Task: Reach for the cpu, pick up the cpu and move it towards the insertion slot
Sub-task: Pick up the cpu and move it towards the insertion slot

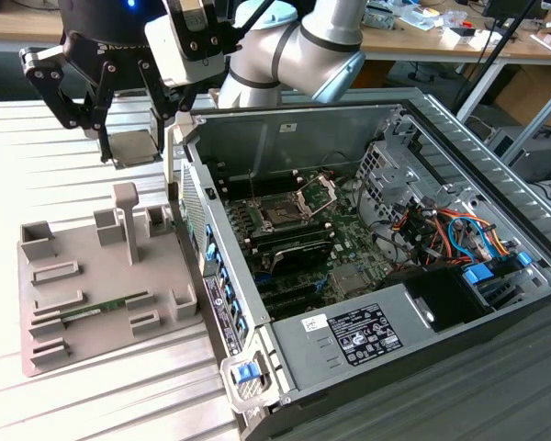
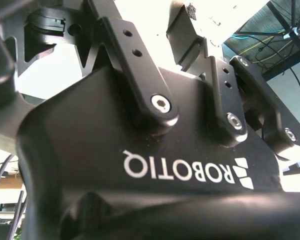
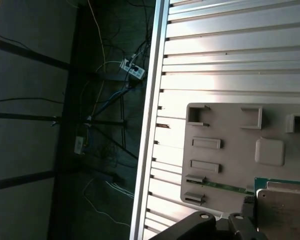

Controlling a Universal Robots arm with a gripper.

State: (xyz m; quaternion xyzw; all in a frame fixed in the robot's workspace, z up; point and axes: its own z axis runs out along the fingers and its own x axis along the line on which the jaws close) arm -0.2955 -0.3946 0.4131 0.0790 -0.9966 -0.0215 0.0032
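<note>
Gripper [image 1: 134, 138] looks clamped on the cpu [image 1: 135, 149], chip flat & aloft just outside the open PC case [image 1: 349, 124] on the exterior view's left, w/ the insertion slot [image 1: 281, 217] inside that case, twd the exterior view's right.

**Glaring table, shaded case**

In the exterior view glare whitens the ribbed table [image 1: 18, 175]; the computer case [image 1: 285, 138] lies dimmer inside yet sharp. The second wrist view is backlit, its background burnt white. In the first wrist view the cpu [image 3: 285, 214] gleams dully.
</note>
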